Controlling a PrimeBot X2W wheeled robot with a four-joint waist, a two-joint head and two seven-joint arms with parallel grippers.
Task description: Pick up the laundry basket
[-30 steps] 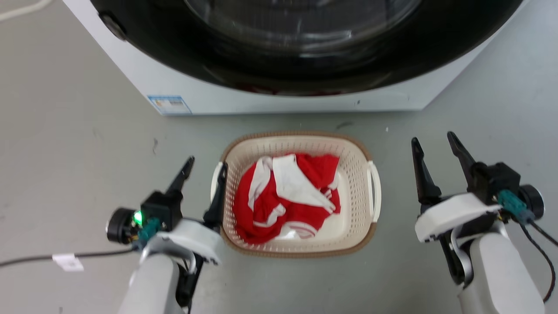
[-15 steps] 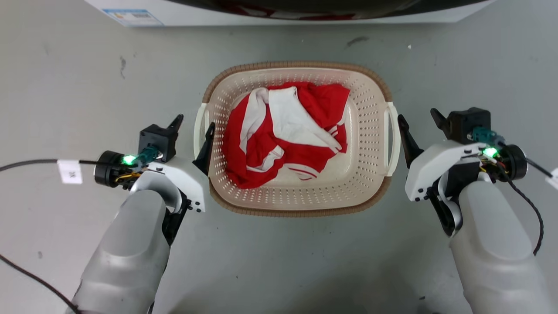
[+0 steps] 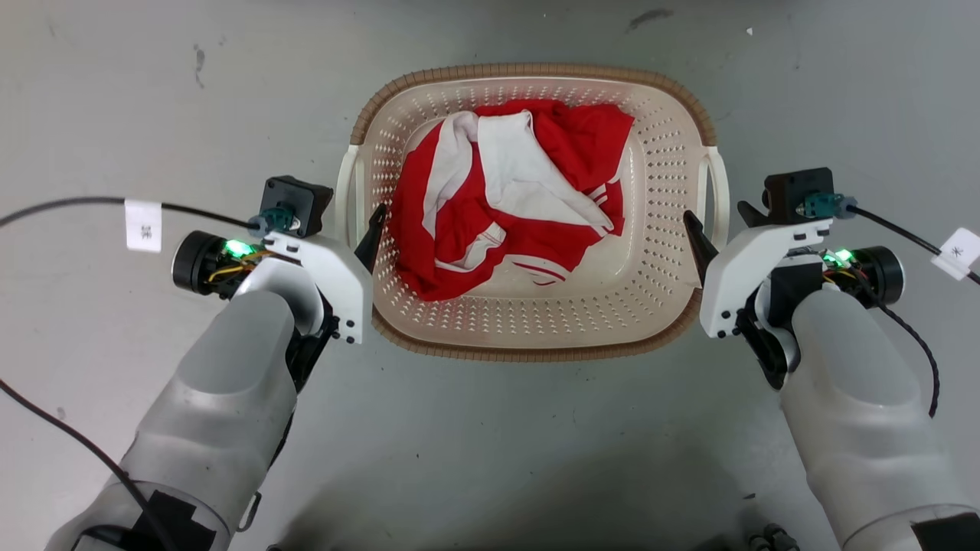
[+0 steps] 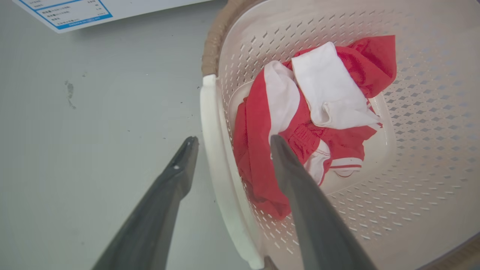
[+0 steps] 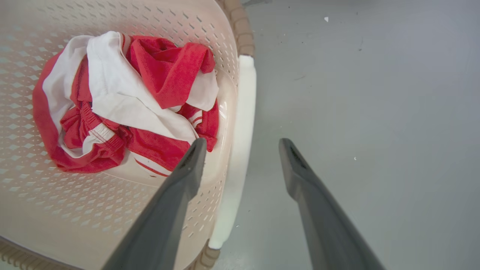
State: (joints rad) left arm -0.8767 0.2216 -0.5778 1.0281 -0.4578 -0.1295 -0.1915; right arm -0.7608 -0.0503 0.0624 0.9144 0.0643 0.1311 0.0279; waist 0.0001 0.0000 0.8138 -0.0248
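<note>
The laundry basket (image 3: 528,71) stands on the grey floor, cream and perforated with a brown rim, and holds a red and white garment (image 3: 505,191). My left gripper (image 3: 348,222) is open astride the white left handle (image 3: 344,191), one finger inside the basket and one outside. In the left wrist view that handle (image 4: 213,150) runs between the left gripper's (image 4: 230,144) fingers. My right gripper (image 3: 720,222) is open astride the right handle (image 3: 716,191). The right wrist view shows this handle (image 5: 245,112) inside the right gripper's (image 5: 243,144) gap, with the basket wall (image 5: 150,18) to its left.
A washing machine's white base with a blue-edged label (image 4: 63,13) lies beyond the basket. Black cables with white tags trail from both wrists, one on the left (image 3: 143,224) and one on the right (image 3: 955,252). Grey floor surrounds the basket.
The head camera has tilted down, taking the washing machine out of its view. My right gripper has moved in from beside the basket to straddle the right handle. The left gripper has come down to straddle the left handle.
</note>
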